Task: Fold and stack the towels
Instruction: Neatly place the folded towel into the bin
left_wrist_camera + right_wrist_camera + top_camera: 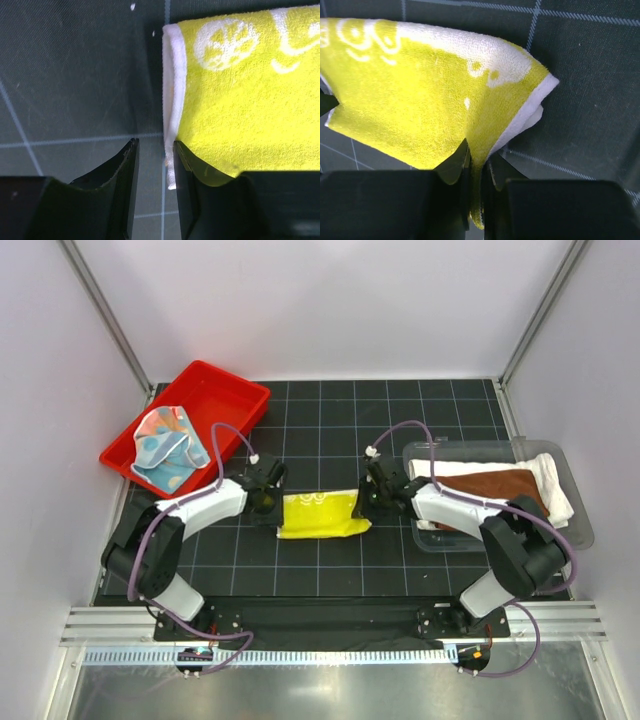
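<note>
Top external view: yellow-green towel (318,515) lies on the dark mat (400,570) between the arms, its long axis running left to right.
Right gripper (477,152): clenched on the towel's right-hand edge.
Left gripper (155,147): jaws apart, the white hem (172,100) of the left end just inside them, not pinched.
Judgement: each arm is at its own short end; the towel is already folded and the left is letting go.

Yellow-green towel (318,515) is seen folded: right corner pinched in the right gripper (477,160), left hem touching the left gripper (155,150). Brown towel (490,485) is laid on white towel (555,490), rightward.
</note>
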Action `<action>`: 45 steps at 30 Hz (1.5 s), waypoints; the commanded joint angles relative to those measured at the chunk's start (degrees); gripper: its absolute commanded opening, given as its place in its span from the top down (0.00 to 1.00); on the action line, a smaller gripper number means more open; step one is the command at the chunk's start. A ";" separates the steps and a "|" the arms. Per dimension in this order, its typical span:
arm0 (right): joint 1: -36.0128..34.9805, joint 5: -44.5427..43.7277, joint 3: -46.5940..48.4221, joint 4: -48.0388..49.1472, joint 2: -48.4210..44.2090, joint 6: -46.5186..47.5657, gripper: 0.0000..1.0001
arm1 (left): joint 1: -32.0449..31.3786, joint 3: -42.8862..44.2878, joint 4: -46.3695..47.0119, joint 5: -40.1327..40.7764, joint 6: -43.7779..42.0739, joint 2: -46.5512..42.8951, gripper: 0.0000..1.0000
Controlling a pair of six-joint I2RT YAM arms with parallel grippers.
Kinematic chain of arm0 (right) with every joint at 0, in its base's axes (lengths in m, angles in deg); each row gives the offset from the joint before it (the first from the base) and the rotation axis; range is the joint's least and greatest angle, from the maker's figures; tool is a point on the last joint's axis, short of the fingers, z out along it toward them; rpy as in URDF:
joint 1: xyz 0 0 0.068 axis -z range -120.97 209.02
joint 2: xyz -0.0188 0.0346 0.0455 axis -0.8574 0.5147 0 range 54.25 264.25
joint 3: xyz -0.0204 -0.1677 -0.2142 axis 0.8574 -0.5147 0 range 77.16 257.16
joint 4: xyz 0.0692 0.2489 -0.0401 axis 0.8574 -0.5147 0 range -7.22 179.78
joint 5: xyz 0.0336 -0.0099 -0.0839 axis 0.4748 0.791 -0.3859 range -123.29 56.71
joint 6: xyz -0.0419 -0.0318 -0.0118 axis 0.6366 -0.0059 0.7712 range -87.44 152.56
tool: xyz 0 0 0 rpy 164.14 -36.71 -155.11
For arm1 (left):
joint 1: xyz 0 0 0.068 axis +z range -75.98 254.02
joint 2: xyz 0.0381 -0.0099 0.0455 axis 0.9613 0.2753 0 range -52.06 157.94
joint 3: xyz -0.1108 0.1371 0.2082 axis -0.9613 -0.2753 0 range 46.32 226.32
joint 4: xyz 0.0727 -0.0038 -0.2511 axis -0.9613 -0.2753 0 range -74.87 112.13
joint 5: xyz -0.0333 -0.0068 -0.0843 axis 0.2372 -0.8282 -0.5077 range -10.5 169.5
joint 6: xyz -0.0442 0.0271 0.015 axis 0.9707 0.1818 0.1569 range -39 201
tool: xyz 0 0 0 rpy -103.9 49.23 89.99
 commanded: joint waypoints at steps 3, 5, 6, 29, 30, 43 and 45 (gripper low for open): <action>-0.17 -3.51 4.27 -9.29 -4.98 4.77 0.99 | 0.02 8.39 -9.31 4.24 -1.67 -6.54 0.60; -0.17 -4.39 5.51 -14.47 -5.33 5.39 0.99 | 0.02 13.76 -13.61 7.40 -4.39 -7.15 0.60; -0.08 -5.01 6.82 -16.32 -5.77 5.74 0.99 | 0.02 14.99 -14.85 8.63 -5.01 -7.85 0.60; 16.17 -16.18 21.76 -50.52 -21.07 21.20 0.99 | 0.72 12.80 -12.49 5.05 -10.73 -14.45 0.56; 17.74 -16.18 22.29 -50.79 -21.68 23.39 0.99 | 0.64 12.89 -12.32 4.87 -10.81 -14.28 0.56; 33.57 -18.02 25.46 -48.86 -18.52 35.34 0.99 | 0.72 13.60 -14.16 7.76 -13.10 -14.45 0.56; 36.73 -17.76 26.60 -48.59 -17.73 37.03 0.99 | 0.72 13.60 -14.16 7.94 -13.19 -14.36 0.56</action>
